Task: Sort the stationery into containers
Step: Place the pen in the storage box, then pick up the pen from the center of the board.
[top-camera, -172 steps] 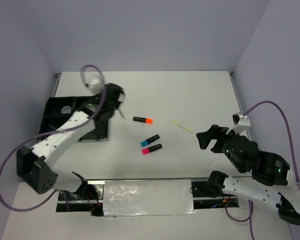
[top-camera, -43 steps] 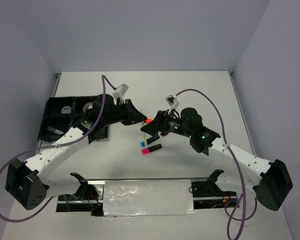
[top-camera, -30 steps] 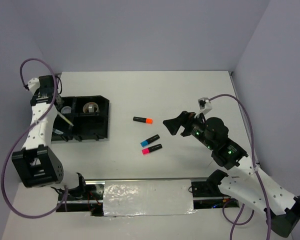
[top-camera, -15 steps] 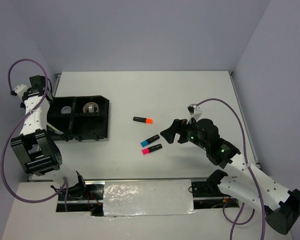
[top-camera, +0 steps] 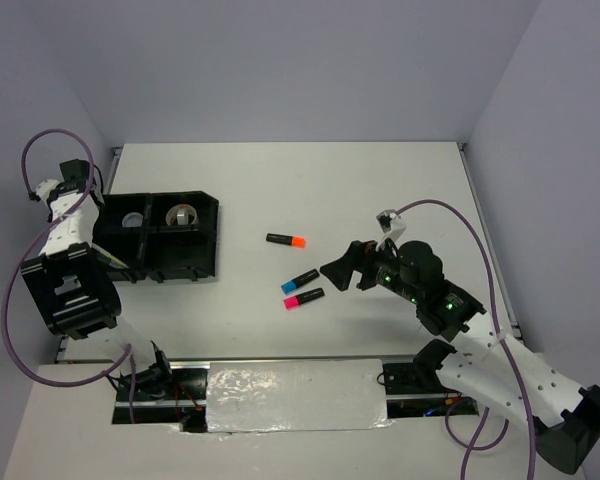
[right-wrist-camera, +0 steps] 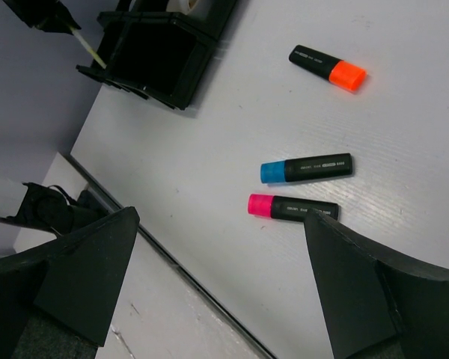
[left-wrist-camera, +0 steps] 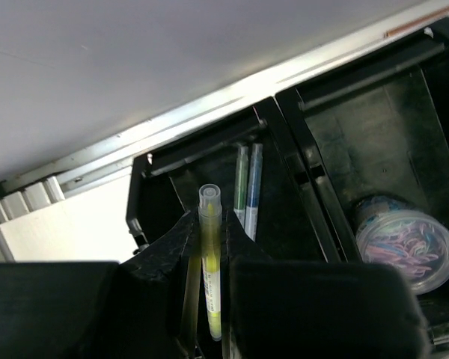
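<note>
My left gripper (left-wrist-camera: 209, 221) is shut on a thin yellow pen (left-wrist-camera: 210, 284), held upright over the left end of the black four-compartment tray (left-wrist-camera: 284, 127). Two more pens (left-wrist-camera: 247, 191) lie in the compartment below it, and a clear tub of small colourful bands sits in the adjoining one. The right wrist view shows that gripper (right-wrist-camera: 60, 21) and the pen tip by the tray (right-wrist-camera: 157, 60). My right gripper (right-wrist-camera: 221, 217) is open and empty above three highlighters on the table: orange (right-wrist-camera: 328, 67), blue (right-wrist-camera: 307, 170) and pink (right-wrist-camera: 292, 208).
In the top view the tray (top-camera: 205, 260) stands at the left, with a clear tub and a tape roll (top-camera: 183, 214) in its far compartments. The highlighters (top-camera: 300, 280) lie mid-table, left of the right gripper (top-camera: 335, 270). A foil-covered strip (top-camera: 295, 395) lines the near edge.
My left arm has carried the pen from mid-table to the far left over the tray. My right arm has drawn back to the right and then edged toward the highlighters.
</note>
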Controlling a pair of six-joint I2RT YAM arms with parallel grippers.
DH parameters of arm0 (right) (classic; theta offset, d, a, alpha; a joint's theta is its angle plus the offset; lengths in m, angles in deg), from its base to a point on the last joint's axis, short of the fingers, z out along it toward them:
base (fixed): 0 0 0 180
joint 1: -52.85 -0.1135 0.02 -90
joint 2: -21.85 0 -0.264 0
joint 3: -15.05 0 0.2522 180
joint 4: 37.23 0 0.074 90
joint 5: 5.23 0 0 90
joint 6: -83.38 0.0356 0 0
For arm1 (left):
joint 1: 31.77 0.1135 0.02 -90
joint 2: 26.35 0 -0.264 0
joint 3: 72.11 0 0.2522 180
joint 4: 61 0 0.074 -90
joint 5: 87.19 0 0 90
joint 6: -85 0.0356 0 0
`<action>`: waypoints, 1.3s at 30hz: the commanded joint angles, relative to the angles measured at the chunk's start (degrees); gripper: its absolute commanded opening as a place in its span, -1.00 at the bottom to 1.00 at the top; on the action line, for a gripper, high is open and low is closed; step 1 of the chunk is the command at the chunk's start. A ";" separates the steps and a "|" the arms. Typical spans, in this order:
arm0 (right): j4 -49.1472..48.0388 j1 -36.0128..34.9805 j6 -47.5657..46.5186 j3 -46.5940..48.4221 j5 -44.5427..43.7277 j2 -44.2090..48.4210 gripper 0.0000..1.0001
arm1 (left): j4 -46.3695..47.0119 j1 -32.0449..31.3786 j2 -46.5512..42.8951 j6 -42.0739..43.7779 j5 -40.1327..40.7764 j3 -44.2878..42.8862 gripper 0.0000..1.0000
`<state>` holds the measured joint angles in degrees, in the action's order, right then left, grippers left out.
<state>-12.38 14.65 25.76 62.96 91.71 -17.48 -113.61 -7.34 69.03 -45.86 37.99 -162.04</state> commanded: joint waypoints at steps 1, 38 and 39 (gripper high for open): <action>-2.48 0.22 0.75 -0.67 0.88 0.40 0.99 | 2.55 0.18 -0.89 -0.36 -2.30 1.10 -0.73; 15.36 -10.67 0.41 2.94 -20.40 -4.03 0.99 | 9.33 -54.84 12.52 50.77 -44.76 -16.29 0.99; 15.80 -10.59 0.05 2.85 -19.60 -2.95 0.99 | 7.14 -54.75 14.30 53.75 -43.71 -17.61 0.99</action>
<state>0.91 3.88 28.36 66.72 70.20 -24.04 -102.31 -62.49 80.11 -6.10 -1.37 -174.91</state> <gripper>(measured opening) 0.997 0.993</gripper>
